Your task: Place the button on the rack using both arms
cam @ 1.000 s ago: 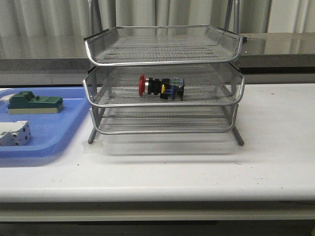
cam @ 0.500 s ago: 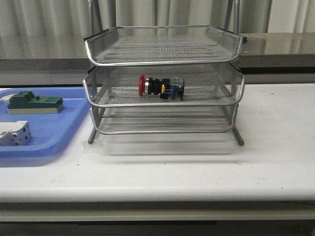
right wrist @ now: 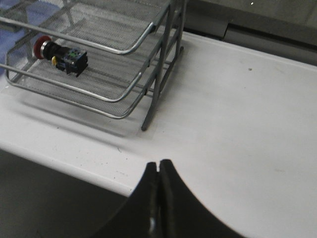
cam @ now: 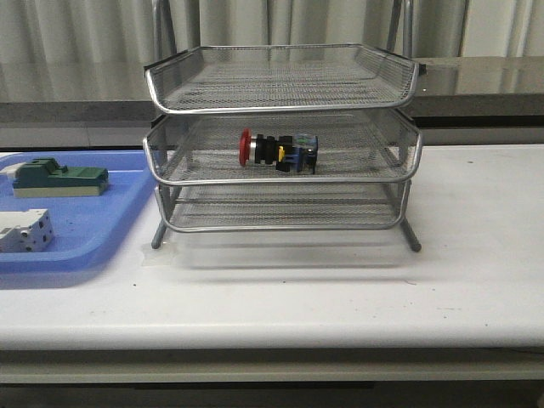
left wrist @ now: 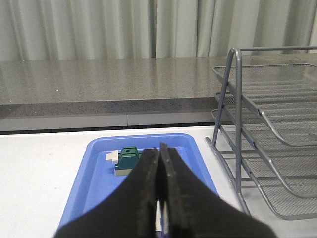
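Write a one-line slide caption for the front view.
Red-headed push-button lies on its side in the middle tier of the three-tier wire-mesh rack, beside a blue tray holding a green block and a white block.

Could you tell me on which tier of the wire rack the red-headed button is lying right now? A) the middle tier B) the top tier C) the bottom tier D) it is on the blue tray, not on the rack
A: in the front view the button lies on its side in the middle tier of the rack, with one mesh tray above it and one below.
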Robot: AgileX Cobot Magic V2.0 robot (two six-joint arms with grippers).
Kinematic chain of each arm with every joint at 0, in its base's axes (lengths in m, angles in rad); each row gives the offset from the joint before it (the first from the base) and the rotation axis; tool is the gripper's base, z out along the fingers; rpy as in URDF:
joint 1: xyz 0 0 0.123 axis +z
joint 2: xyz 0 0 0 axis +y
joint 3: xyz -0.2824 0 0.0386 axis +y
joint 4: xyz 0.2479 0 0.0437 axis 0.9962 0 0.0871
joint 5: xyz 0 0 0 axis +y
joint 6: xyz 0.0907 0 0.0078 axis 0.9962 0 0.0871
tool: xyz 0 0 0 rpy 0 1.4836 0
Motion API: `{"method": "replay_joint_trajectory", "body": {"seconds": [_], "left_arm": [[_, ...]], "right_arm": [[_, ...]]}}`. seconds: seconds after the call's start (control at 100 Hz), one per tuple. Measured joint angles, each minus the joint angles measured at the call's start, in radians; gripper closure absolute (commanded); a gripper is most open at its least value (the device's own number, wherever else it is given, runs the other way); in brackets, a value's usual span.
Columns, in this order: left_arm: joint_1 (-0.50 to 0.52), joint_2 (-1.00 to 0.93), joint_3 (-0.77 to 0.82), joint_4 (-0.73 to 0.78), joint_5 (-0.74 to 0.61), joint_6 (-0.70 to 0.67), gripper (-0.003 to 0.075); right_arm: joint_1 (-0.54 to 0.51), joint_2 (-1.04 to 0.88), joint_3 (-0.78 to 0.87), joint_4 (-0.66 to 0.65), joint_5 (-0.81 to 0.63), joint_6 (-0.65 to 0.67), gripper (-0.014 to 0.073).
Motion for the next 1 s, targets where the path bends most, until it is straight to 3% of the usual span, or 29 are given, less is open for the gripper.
{"method": "replay_joint_trajectory", "body": {"seconds": [0.2,0.56,1.0], "left_arm": [[0.000,0.000,0.000,0.000,0.000,0.000,0.0740],[0.000,0.000,0.000,0.000,0.000,0.000,0.0740],[0.000,0.000,0.000,0.000,0.000,0.000,0.0740]], "right_arm": [[-0.129,-0.155,0.163,0.069,-0.147,-0.007,0.0654],[-0.335,-0.366,0.410,0.276,-0.334,-0.145,0.0654],[-0.366,-0.396,0.560,0.287,-0.478,-0.150,0.0654]]}}
